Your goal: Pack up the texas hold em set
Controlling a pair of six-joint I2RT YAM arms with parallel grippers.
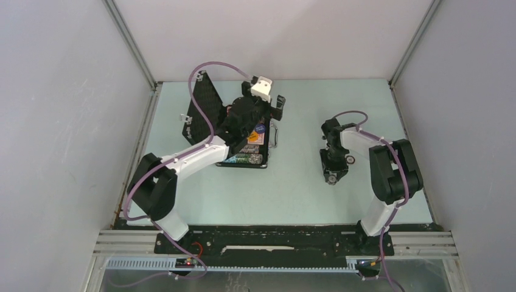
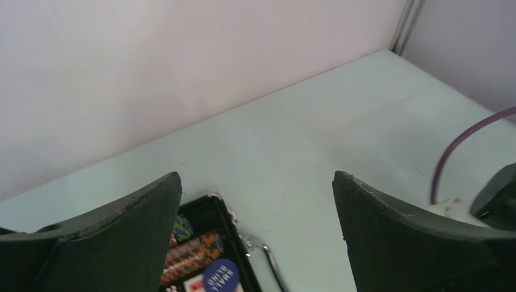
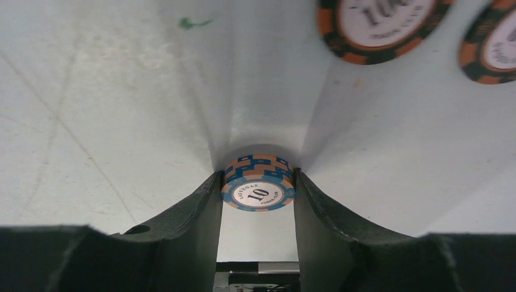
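Observation:
The black case (image 1: 246, 159) lies open at the back left of the table, its lid (image 1: 201, 106) standing up. In the left wrist view its corner (image 2: 225, 225) shows rows of multicoloured chips (image 2: 191, 252), a blue round button (image 2: 220, 275) and the silver handle (image 2: 271, 261). My left gripper (image 2: 257, 182) is open and empty above the case's far edge (image 1: 277, 106). My right gripper (image 3: 258, 173) points down at the table (image 1: 332, 173), shut on a small stack of blue and orange chips (image 3: 258, 193) marked 10. The card deck is mostly hidden.
Two orange and black chips (image 3: 380, 24) (image 3: 494, 45) lie on the table just beyond my right gripper. A purple cable (image 2: 450, 149) of the right arm shows at the right. White walls close in the pale green table (image 1: 304, 194) on three sides.

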